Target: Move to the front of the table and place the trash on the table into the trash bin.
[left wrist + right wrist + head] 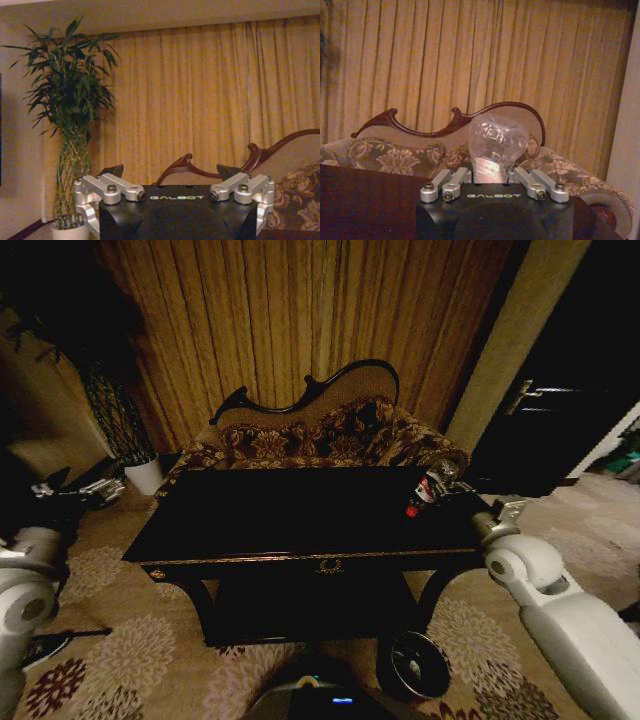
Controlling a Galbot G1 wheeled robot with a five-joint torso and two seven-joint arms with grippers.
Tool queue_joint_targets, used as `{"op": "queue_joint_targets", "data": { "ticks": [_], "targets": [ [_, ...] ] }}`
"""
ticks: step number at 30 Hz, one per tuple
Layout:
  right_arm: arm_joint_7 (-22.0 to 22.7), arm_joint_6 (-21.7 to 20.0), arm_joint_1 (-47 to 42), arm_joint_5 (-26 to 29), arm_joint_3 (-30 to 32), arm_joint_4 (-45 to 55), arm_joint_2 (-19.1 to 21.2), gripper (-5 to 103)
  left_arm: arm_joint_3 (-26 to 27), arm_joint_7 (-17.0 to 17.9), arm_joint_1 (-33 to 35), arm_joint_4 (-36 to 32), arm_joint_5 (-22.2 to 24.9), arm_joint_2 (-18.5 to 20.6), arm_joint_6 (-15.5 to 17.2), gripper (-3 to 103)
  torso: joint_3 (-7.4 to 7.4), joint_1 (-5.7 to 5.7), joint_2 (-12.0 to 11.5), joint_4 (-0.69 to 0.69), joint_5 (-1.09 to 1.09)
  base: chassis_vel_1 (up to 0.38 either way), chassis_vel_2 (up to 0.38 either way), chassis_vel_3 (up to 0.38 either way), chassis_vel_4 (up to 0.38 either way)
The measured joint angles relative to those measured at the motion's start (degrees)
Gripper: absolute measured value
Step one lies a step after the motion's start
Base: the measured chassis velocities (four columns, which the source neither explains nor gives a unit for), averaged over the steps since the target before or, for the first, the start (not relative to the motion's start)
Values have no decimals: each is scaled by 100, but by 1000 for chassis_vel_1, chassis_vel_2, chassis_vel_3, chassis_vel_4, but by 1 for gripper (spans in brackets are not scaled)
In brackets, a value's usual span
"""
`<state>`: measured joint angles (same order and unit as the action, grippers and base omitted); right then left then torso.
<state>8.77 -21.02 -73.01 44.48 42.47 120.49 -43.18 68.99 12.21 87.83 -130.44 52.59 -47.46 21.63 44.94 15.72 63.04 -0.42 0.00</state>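
A clear plastic bottle (427,490) with a red label and cap lies tilted over the right end of the black gold-trimmed table (280,515), cap pointing toward me. My right gripper (447,483) is shut on the bottle (497,142), whose clear base fills the space between the fingers (451,179). The left gripper (100,490) hangs left of the table, apart from it. In the left wrist view this gripper (170,172) stands open with nothing in it. The round dark trash bin (412,665) sits on the carpet by the table's front right leg.
A floral sofa (320,435) with a curved dark frame stands right behind the table, curtains behind it. A tall plant in a white pot (145,475) is at the back left. A dark door (560,400) is at the right. Patterned carpet (120,650) lies around the table.
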Motion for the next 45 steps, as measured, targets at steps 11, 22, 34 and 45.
{"op": "queue_joint_targets", "data": {
  "ticks": [11, 22, 34, 45],
  "targets": [
    [-8, 0, -154, -40, 86, 167, -137, 27, -52, 10, 29, -2, -215, 155, -97, 100, 1, 1, -1, 0, 0, 0, 0, 0, 0],
    [-6, 3, -354, -73, 260, 334, -209, 27, -30, -11, 148, -26, -204, 137, -102, 100, 1, 1, 0, 0, 0, 3, -6, -1, 10],
    [-7, 12, -525, -118, 350, 369, -368, 27, -171, 0, 193, 104, -206, -1, -102, 100, 1, 1, -1, 1, 0, 34, -38, -35, 38],
    [-16, 38, -623, -183, 387, 368, -444, 27, -331, -2, 231, 122, -332, -163, -101, 100, 1, 1, -1, 0, 0, 68, -63, -67, 72]
  ]
}}
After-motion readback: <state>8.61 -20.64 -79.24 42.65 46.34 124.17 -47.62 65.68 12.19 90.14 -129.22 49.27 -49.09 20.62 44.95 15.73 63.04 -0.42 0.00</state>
